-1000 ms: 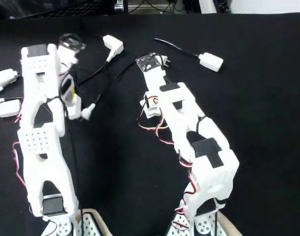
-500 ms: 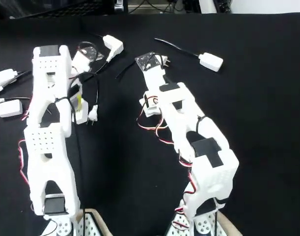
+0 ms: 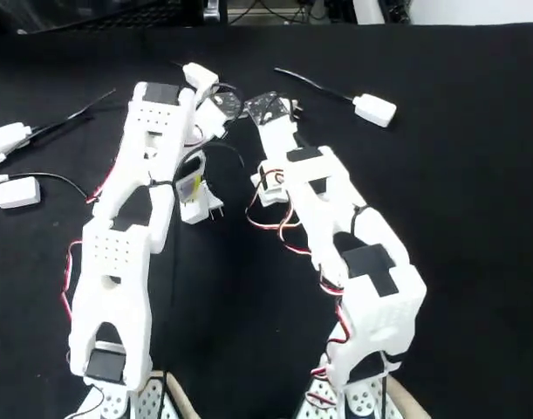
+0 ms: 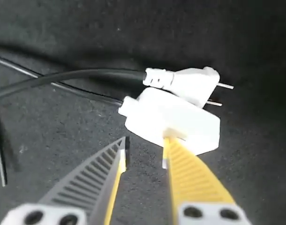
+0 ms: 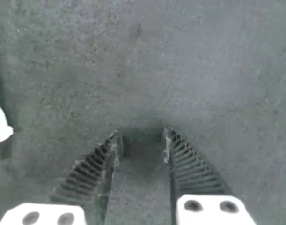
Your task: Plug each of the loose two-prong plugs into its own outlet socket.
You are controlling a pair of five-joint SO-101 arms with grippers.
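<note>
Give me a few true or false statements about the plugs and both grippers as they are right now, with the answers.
1. The plug near the left gripper has both prongs bare. True.
2. Its cord is white. False: it is black.
3. The right gripper holds a plug. False: its fingers are open over bare cloth.
4. A white block lies right beside that plug. True.
5. The left gripper is shut on the cord. False: its fingers are open with nothing between them.
</note>
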